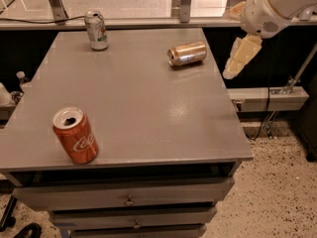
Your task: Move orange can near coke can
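Broadly, most of the view is the grey table (148,118), a flat top over a stack of drawers (124,195) with small round knobs, standing on a speckled floor (277,182). Past the table's far right corner hangs the white robot arm (277,6), off the surface and above the right edge. Its gripper (237,39) is spread wide and grasps nothing: one cream finger points down beside the right edge, and the other shows higher up, well apart from it.

The coke can (75,135) stands upright near the front left corner, close to the front edge, with its opened silver top showing. The orange can (187,53) lies on its side near the far right corner, with its silver end turned toward the left, well apart from the coke can. A white-green can (96,30) stands upright close to the far edge, toward the far left corner.
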Action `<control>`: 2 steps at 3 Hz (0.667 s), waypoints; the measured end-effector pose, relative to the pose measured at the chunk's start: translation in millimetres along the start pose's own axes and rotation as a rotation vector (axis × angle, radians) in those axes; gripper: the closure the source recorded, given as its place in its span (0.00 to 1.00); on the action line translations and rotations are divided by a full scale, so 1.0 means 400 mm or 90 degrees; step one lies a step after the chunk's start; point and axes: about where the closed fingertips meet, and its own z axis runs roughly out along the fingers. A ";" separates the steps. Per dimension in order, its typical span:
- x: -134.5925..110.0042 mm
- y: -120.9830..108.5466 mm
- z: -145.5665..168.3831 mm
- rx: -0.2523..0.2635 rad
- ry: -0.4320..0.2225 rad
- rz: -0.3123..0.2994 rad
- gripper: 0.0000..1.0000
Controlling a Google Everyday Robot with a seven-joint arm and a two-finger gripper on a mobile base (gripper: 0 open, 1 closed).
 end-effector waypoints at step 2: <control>0.040 -0.111 0.098 0.051 -0.097 0.090 0.00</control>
